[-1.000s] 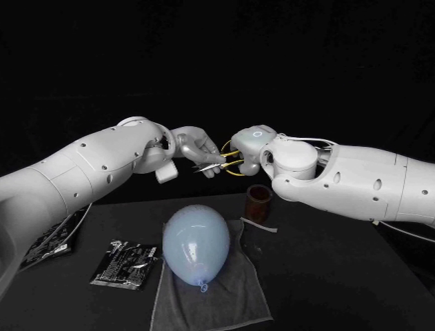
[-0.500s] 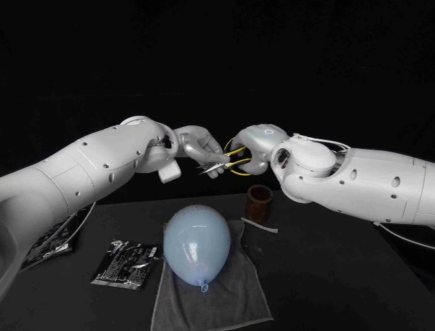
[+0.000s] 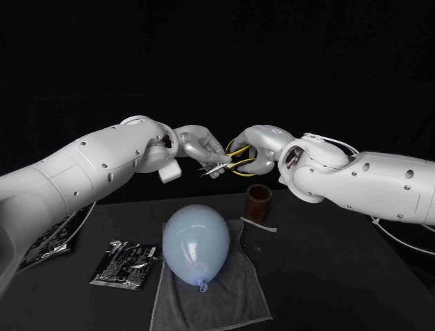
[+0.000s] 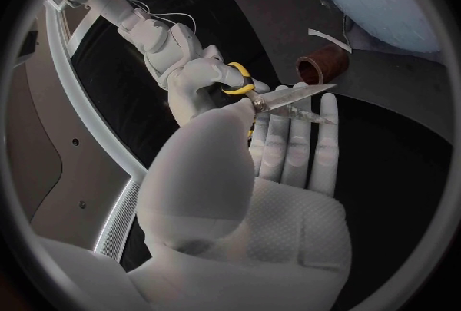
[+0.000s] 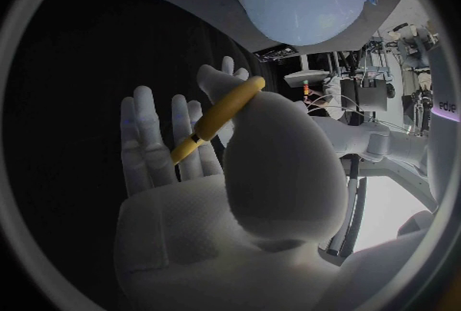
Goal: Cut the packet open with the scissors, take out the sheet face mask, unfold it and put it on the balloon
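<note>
The balloon (image 3: 196, 241) lies on a grey cloth (image 3: 227, 296) at the table's (image 3: 356, 276) front edge, the packet (image 3: 126, 263) beside it. Farther back, raised, my right hand (image 3: 257, 146) grips the scissors (image 3: 227, 160) by the yellow handles; the blades lie across my left hand (image 3: 203, 146), clamped or not I cannot tell

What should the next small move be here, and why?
Probably the left hand should let go of the scissors blades: the right hand grips their yellow handles, and the packet lies on the table, waiting to be picked up.
</note>
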Action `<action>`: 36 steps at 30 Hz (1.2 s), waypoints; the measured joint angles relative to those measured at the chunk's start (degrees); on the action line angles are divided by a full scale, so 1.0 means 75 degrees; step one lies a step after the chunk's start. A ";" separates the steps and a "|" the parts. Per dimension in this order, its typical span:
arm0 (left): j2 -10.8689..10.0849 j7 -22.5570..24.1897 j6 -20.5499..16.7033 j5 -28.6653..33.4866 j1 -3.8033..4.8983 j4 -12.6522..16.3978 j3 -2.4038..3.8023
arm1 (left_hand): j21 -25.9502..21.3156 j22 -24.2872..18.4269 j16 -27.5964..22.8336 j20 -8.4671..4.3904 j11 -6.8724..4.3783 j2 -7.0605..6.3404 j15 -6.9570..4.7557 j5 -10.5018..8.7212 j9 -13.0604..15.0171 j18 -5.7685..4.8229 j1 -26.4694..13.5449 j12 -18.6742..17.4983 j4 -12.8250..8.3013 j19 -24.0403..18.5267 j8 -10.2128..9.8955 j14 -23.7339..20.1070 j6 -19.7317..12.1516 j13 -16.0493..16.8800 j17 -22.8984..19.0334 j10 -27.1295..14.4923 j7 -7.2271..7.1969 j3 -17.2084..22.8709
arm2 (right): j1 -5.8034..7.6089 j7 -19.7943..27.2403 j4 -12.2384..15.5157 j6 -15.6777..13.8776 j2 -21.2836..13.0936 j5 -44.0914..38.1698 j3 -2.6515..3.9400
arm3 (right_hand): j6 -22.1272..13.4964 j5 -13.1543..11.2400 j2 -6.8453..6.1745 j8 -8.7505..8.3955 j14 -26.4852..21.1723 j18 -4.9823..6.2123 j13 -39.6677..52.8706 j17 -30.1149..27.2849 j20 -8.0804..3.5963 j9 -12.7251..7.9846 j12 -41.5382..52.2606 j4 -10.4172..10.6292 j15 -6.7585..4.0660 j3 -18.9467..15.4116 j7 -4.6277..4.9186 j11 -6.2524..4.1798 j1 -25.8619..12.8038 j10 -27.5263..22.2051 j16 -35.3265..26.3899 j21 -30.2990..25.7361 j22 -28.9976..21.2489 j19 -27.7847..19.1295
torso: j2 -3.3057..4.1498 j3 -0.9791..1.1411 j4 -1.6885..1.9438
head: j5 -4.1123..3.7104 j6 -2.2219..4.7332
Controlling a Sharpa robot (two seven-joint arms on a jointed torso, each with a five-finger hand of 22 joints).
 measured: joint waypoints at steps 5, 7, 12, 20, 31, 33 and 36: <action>-0.0003 0.0051 -0.0009 0.0060 0.0018 0.0021 0.0006 | 0.0040 0.0018 0.0030 -0.0027 -0.0012 -0.0030 -0.0026 0.0020 0.0049 0.0006 -0.0069 0.0000 0.0000 0.0027 0.0001 0.0026 0.0000 0.0000 0.0033 0.0012 -0.0001 0.0000 | -0.0014 0.0501 0.0036 -0.0190 -0.0141 0.0539 -0.0011 | 0.0039 0.0000 0.0041 -0.0047 -0.0335 0.0029 0.0000 -0.0097 0.0157 -0.0043 0.0000 -0.0012 0.0093 -0.0217 -0.0045 0.0026 0.0060 -0.0026 -0.0180 -0.0119 -0.0258 -0.0201 | 0.0000 -0.0001 0.0000 | -0.0004 -0.0007; -0.0003 0.0078 -0.0010 0.0088 0.0023 0.0027 0.0006 | 0.0040 0.0018 0.0030 -0.0027 -0.0012 -0.0051 -0.0001 0.0019 0.0074 0.0056 -0.0090 0.0000 0.0000 0.0027 0.0031 0.0053 -0.0001 0.0000 0.0048 0.0012 -0.0001 0.0000 | -0.0017 0.0682 0.0056 -0.0243 -0.0196 0.0746 -0.0011 | 0.0056 0.0000 0.0073 -0.0061 -0.0573 0.0039 -0.0009 -0.0144 0.0186 -0.0072 -0.0011 -0.0014 0.0103 -0.0310 -0.0063 -0.0003 0.0129 0.0004 -0.0265 -0.0145 -0.0403 -0.0402 | 0.0000 -0.0002 0.0001 | -0.0001 -0.0009; -0.0009 0.0119 -0.0011 0.0143 0.0029 0.0031 -0.0001 | 0.0069 0.0028 0.0030 -0.0027 -0.0039 -0.0070 -0.0027 0.0020 0.0115 0.0077 -0.0149 0.0000 0.0000 0.0027 0.0031 0.0080 -0.0001 0.0007 0.0069 0.0038 -0.0001 0.0000 | -0.0018 0.0925 0.0094 -0.0255 -0.0273 0.1078 -0.0011 | 0.0069 0.0000 0.0126 -0.0061 -0.1660 0.0128 -0.0016 -0.0438 0.0225 -0.0238 -0.0330 -0.0014 -0.0009 -0.0657 -0.0076 -0.0043 0.0244 -0.0042 -0.0732 -0.0149 -0.0839 -0.1035 | -0.0005 -0.0002 0.0004 | 0.0013 -0.0010; -0.0063 -0.0018 -0.0102 0.0104 -0.0001 -0.0026 -0.0052 | 0.0099 0.0045 0.0030 -0.0055 -0.0037 -0.0040 -0.0026 0.0095 0.0168 0.0077 -0.0180 -0.0058 -0.0059 0.0055 0.0069 0.0080 -0.0003 0.0004 0.0108 0.0084 -0.0002 0.0398 | 0.0026 0.0984 0.0125 0.0091 -0.0185 0.1023 0.0035 | -0.0068 0.0004 0.0571 -0.0535 -0.2862 -0.0270 -0.0023 -0.1066 0.0236 -0.0722 -0.0461 0.0699 0.0188 -0.2691 -0.0184 0.0145 0.1054 -0.1139 -0.1658 -0.0172 -0.1767 -0.2364 | -0.0007 -0.0005 0.0004 | 0.0004 -0.0024; -0.0083 -0.0374 -0.0195 -0.0074 -0.0038 -0.0026 -0.0080 | 0.0131 0.0061 0.0030 -0.0055 -0.0039 -0.0138 -0.0054 0.0092 0.0256 0.0073 -0.0276 -0.0055 -0.0059 0.0054 0.0107 0.0109 -0.0005 0.0003 0.0153 0.0081 -0.0003 0.0398 | 0.0063 0.0436 0.0058 0.0315 0.0113 -0.0201 0.0065 | 0.0298 -0.0003 0.0716 -0.0235 -0.1529 -0.0079 -0.0004 -0.0959 0.0215 -0.0914 -0.0343 0.1077 -0.0199 -0.1885 -0.0045 0.0156 0.1795 -0.0184 -0.1106 0.0094 -0.1667 -0.1057 | -0.0001 -0.0007 0.0013 | -0.0019 -0.0035; -0.0077 -0.0417 -0.0202 -0.0076 -0.0041 -0.0021 -0.0082 | 0.0131 0.0068 0.0030 -0.0055 -0.0037 -0.0138 -0.0054 0.0090 0.0269 0.0073 -0.0276 -0.0055 -0.0059 0.0054 0.0108 0.0109 -0.0005 0.0003 0.0161 0.0083 -0.0003 0.0398 | 0.0064 0.0314 0.0058 0.0299 0.0143 -0.0378 0.0066 | 0.0526 -0.0003 0.0819 -0.0101 -0.1215 0.0062 0.0009 -0.0942 0.0177 -0.0912 -0.0316 0.1090 -0.0331 -0.1543 0.0112 0.0090 0.1899 0.0181 -0.0987 0.0160 -0.1671 -0.0800 | 0.0000 -0.0010 0.0013 | -0.0021 -0.0047; -0.0063 -0.0469 -0.0211 -0.0074 -0.0042 -0.0010 -0.0082 | 0.0158 0.0068 0.0030 -0.0082 -0.0032 -0.0138 -0.0054 0.0081 0.0299 0.0071 -0.0276 -0.0055 -0.0059 0.0082 0.0108 0.0109 -0.0004 0.0004 0.0161 0.0088 -0.0003 0.0398 | 0.0063 0.0100 0.0045 0.0252 0.0196 -0.0631 0.0066 | 0.0847 -0.0019 0.0735 0.0062 -0.0914 0.0254 0.0009 -0.0882 0.0129 -0.0872 -0.0209 0.1083 -0.0451 -0.1031 0.0211 -0.0019 0.1982 0.0498 -0.0865 0.0302 -0.1659 -0.0448 | -0.0001 -0.0011 0.0012 | -0.0015 -0.0051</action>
